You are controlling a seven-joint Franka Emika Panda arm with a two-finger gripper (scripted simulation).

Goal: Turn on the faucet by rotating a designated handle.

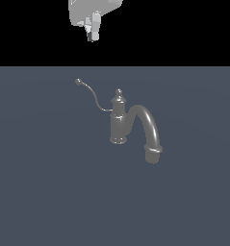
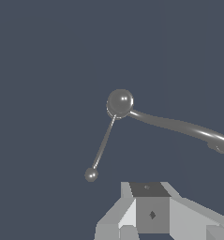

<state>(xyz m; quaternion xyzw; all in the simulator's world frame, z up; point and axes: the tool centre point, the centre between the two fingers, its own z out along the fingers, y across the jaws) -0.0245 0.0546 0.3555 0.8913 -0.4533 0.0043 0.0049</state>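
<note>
You are looking at flat, even simulator lighting in both views, with no cast shadows on the plain slate-blue ground (image 1: 39, 192). The dull grey metal faucet (image 1: 119, 122) carries soft highlights along its thick arched spout and a small bright glint on its finial in the wrist view. The pale grey gripper (image 1: 92, 30) reads brightest, set against a pure black band. Edges are slightly jagged and low in resolution; you will find no blur, glare or edge distortion
</note>
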